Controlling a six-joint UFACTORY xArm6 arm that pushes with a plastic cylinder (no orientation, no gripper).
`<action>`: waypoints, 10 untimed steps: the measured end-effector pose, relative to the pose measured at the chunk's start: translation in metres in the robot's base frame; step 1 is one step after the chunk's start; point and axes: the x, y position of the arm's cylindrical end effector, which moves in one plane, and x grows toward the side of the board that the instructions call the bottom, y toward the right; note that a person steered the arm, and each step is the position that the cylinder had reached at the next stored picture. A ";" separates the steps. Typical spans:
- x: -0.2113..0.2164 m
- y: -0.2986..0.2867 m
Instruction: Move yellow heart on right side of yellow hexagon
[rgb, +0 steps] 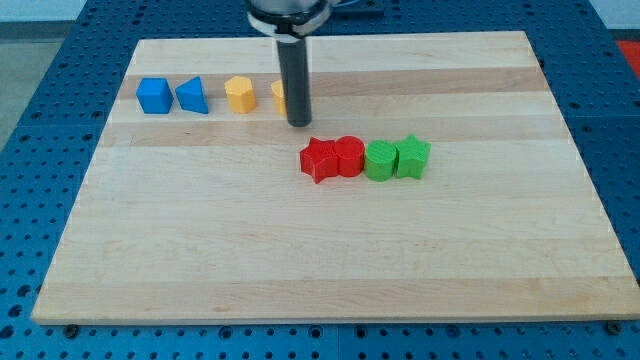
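The yellow hexagon (239, 94) sits on the wooden board (330, 250) near the view's top left. The yellow heart (278, 96) lies just to its right, a small gap between them; its right part is hidden behind my rod. My tip (299, 123) rests on the board at the heart's right side, slightly below it. The rod rises straight up to the arm at the view's top.
A blue cube-like block (153, 95) and a blue triangular block (192, 96) lie left of the hexagon in the same row. Below my tip is a row of a red star (320, 160), red cylinder (348, 156), green cylinder (380, 160) and green star (412, 156).
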 end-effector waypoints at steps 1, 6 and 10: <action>-0.002 0.008; -0.026 -0.017; -0.026 -0.017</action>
